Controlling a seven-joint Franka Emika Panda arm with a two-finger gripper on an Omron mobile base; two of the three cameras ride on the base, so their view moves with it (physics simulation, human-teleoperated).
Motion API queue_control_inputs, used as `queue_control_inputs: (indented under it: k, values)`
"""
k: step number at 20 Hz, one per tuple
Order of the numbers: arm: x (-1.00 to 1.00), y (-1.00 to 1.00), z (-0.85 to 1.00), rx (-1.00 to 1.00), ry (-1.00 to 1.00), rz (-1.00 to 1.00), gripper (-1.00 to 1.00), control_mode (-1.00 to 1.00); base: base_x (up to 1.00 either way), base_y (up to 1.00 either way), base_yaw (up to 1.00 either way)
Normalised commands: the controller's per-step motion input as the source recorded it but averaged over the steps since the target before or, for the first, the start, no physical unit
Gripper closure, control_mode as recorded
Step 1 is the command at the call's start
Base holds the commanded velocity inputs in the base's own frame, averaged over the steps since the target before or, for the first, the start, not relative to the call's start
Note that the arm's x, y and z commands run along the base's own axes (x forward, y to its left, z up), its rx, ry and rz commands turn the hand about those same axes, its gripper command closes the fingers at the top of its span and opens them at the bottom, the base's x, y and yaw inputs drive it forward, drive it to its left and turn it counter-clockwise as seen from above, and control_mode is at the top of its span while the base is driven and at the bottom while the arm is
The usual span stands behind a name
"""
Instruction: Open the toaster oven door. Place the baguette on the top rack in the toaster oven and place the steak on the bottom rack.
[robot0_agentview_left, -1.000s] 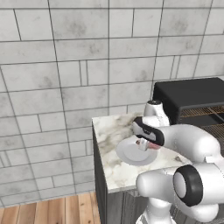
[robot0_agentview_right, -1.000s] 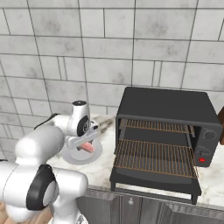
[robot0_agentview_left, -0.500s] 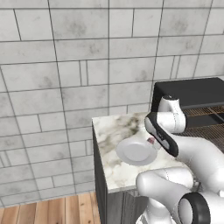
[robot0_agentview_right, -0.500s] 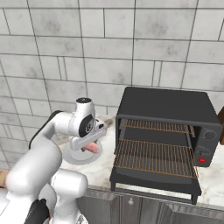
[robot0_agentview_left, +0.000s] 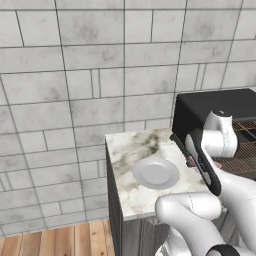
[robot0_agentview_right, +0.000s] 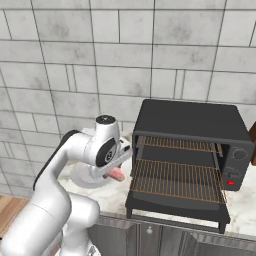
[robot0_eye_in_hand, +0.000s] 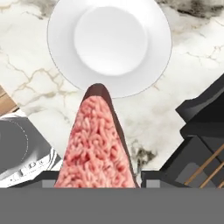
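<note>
My gripper (robot0_eye_in_hand: 98, 179) is shut on the steak (robot0_eye_in_hand: 97, 144), a pink-red slab that sticks out between the fingers above the counter. It hangs between the white plate (robot0_eye_in_hand: 109, 43) and the toaster oven (robot0_agentview_right: 190, 125). From the right base view the steak (robot0_agentview_right: 116, 174) dangles under the gripper (robot0_agentview_right: 114, 167), just left of the oven. The toaster oven door (robot0_agentview_right: 175, 205) lies folded down flat, and two copper wire racks show inside. The plate (robot0_agentview_left: 155, 172) is bare. The baguette is hidden from me.
The marble counter (robot0_agentview_left: 125, 150) ends at a left edge, with wood floor below. A grey tiled wall stands behind the counter. A corner of the black oven door (robot0_eye_in_hand: 201, 131) shows at the right of the hand view. A brown object (robot0_agentview_right: 253, 145) stands right of the oven.
The arm has swung from above the plate toward the oven, carrying the steak with it. The plate is left bare.
</note>
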Motion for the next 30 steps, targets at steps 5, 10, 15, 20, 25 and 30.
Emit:
queue_control_inputs:
  k: [5, 10, 15, 20, 25, 30]
  values:
    - [-0.11, -0.6, 0.09, 0.0, 0.0, 0.02, 1.0, -1.0, 0.0, 0.0, 0.0]
    - [-0.01, -0.62, 0.08, 0.0, 0.0, 0.02, 1.0, -1.0, 0.0, 0.0, 0.0]
    - [0.1, -0.57, 0.09, 0.0, 0.04, 0.0, 1.0, -1.0, 0.0, 0.0, 0.0]
    - [0.2, -0.48, 0.03, 0.03, 0.02, 0.03, 1.0, -1.0, 0.0, 0.0, 0.0]
    - [0.19, -0.37, 0.0, 0.04, 0.0, 0.07, 1.0, -1.0, 0.0, 0.0, 0.0]
    - [0.15, -0.27, -0.06, 0.01, 0.0, 0.05, 1.0, -1.0, 0.0, 0.0, 0.0]
